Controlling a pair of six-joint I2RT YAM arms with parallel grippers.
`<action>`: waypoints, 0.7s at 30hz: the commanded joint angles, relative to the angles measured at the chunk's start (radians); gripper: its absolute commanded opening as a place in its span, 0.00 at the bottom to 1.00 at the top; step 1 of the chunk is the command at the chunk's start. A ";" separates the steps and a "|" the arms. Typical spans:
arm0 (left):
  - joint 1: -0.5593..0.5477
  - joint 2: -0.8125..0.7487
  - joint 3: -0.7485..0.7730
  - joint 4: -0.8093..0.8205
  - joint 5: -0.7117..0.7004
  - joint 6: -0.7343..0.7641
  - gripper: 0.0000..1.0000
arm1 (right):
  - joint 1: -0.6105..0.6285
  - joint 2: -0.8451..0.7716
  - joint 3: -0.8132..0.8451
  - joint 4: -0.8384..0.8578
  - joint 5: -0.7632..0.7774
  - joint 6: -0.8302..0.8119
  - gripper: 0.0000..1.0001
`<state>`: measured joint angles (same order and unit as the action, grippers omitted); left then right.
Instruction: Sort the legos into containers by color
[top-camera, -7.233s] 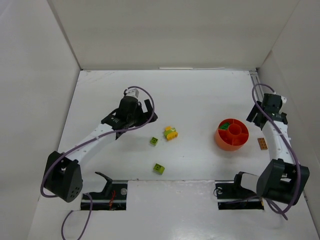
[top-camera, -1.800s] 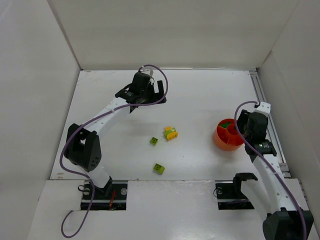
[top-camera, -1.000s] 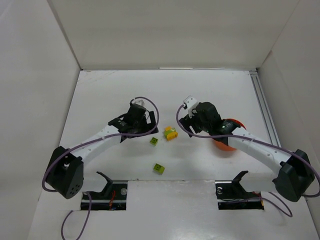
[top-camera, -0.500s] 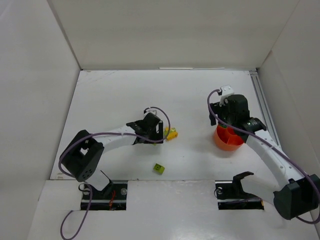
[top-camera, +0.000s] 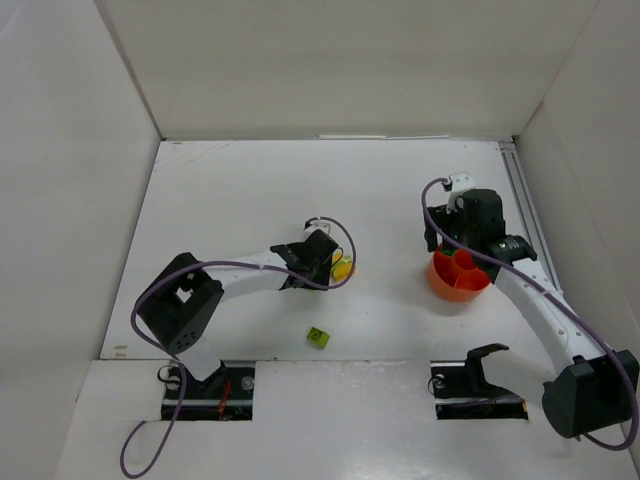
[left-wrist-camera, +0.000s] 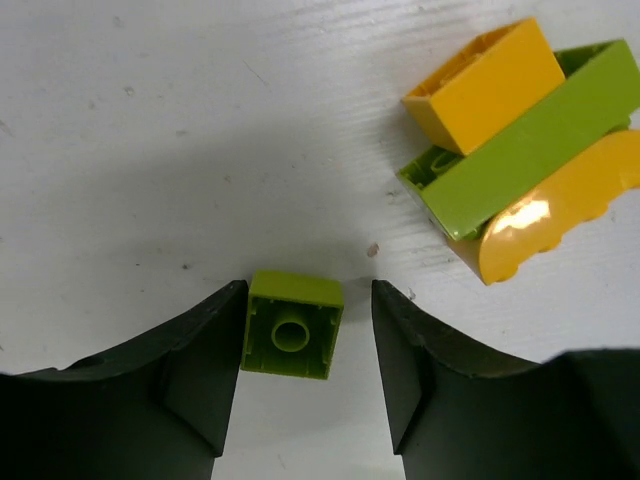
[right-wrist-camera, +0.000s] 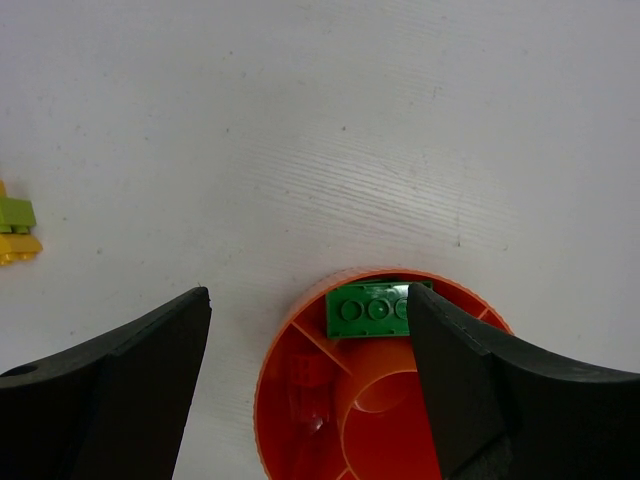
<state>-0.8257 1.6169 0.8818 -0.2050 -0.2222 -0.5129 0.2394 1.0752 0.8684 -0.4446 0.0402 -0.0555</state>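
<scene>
Lime brick (left-wrist-camera: 292, 325) on the table between the fingers of the half-open left hand (left-wrist-camera: 308, 290); right hand (right-wrist-camera: 308, 293) wide open.

The lone brick (left-wrist-camera: 292, 325) is lime, the clump (left-wrist-camera: 520, 150) yellow and lime. The bowl (right-wrist-camera: 285, 345) is orange, with a dark green brick (right-wrist-camera: 378, 310) and a red brick (right-wrist-camera: 308, 390). The table (right-wrist-camera: 300, 120) is white.
</scene>
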 joint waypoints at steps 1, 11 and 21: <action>-0.029 0.000 0.008 -0.065 0.003 -0.005 0.48 | -0.020 -0.020 0.003 0.010 -0.008 0.003 0.84; -0.047 0.000 0.037 -0.115 -0.006 -0.007 0.19 | -0.071 -0.038 0.003 0.010 -0.008 -0.006 0.84; -0.056 -0.144 0.221 -0.130 0.072 0.086 0.13 | -0.158 -0.127 -0.006 0.010 0.023 0.037 0.84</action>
<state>-0.8696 1.5749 1.0035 -0.3523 -0.1898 -0.4915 0.1131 1.0096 0.8665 -0.4465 0.0391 -0.0505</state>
